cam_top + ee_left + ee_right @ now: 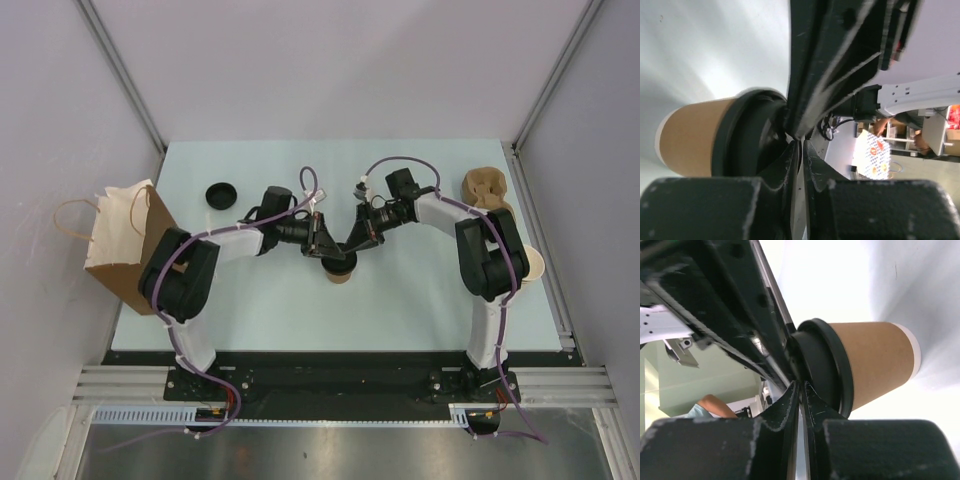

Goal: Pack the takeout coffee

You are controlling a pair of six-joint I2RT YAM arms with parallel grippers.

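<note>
The takeout coffee (340, 270), a kraft-brown paper cup with a black lid, stands upright at the table's middle. It shows in the left wrist view (695, 137) and in the right wrist view (875, 360). My left gripper (325, 246) is shut, its tips (800, 142) resting on the black lid (747, 135) from the left. My right gripper (353, 244) is shut too, its tips (801, 384) on the lid (822, 365) from the right. The two grippers meet tip to tip over the cup. Neither holds anything between its fingers.
A brown paper bag (125, 245) stands open at the table's left edge beside the left arm. A loose black lid (221, 194) lies at the back left. A pulp cup carrier (487, 187) sits at the back right. Paper cups (533, 268) lie behind the right arm.
</note>
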